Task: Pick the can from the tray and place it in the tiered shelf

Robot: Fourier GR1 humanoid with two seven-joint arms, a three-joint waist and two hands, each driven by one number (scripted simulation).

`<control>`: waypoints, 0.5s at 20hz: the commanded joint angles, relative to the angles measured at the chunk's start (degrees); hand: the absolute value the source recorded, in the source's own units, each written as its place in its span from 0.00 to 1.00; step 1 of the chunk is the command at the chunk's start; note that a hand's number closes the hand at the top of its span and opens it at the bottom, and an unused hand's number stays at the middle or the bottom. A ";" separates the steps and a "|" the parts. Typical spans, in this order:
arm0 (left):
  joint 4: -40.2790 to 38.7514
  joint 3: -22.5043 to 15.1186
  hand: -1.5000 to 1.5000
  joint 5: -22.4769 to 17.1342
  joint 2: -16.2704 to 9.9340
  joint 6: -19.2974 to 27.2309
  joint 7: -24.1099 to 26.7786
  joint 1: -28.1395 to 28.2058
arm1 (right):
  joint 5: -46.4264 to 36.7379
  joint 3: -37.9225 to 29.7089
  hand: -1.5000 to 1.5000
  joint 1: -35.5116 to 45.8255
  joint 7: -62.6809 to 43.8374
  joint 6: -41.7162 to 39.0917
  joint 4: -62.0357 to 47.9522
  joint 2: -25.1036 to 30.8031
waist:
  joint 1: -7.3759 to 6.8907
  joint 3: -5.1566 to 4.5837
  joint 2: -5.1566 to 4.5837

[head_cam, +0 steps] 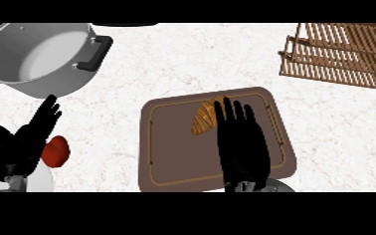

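Golden-brown ridged can [203,118] lying slantwise in upper middle of tray [172,159], long axis running from lower left to upper right, right edge hidden behind dark fingertips. Not grasped. Brown tray flat on counter [183,55], rounded corners, raised rim, lower edge cut off at bottom of view.

Right hand [241,139] spread over tray's right half, fingers straight and close together, pointing away from robot, released and holding nothing; tips overlapping can's right side, contact impossible to judge from above.

Left hand [29,139] at view's lower left edge, well apart from tray, fingers straight and up, resting, unclenched, holding nothing. Just beside it, red round item [56,151] on rim of white plate [44,181], partly covered by that hand.

Wooden slatted shelf [330,55] at upper right, well apart from tray. Grey pot [44,55] with black handle [95,52] at upper left. White marbled counter underneath everything.
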State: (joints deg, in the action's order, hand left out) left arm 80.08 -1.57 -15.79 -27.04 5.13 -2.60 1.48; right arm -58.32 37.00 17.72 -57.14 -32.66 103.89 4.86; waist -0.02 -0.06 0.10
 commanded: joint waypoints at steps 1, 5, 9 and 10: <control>-1.97 1.22 0.50 0.23 0.14 0.22 -1.76 -3.75 | -2.18 -0.57 0.00 -0.91 -5.61 -5.13 -2.07 -0.18 | 0.36 0.03 -0.10; 0.74 1.44 0.50 1.12 1.10 -0.93 0.10 0.46 | -3.95 -4.12 0.00 1.07 -4.23 -6.79 -3.61 -2.46 | -0.23 0.05 -0.03; -0.01 1.74 0.50 2.68 2.80 -2.31 0.94 1.21 | -6.77 -6.19 0.00 0.61 3.48 -0.14 -10.95 -1.61 | -0.28 0.06 -0.11; 4.38 3.38 0.50 2.02 1.60 -2.89 -0.86 3.60 | -8.13 -3.91 0.00 -3.40 3.82 0.44 -7.38 -0.66 | -0.26 0.07 -0.04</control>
State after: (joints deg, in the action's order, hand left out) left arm 80.84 0.20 -14.12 -25.50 3.58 -2.85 2.13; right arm -63.86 32.56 16.24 -52.73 -34.00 97.65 5.03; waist -0.15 -0.01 0.03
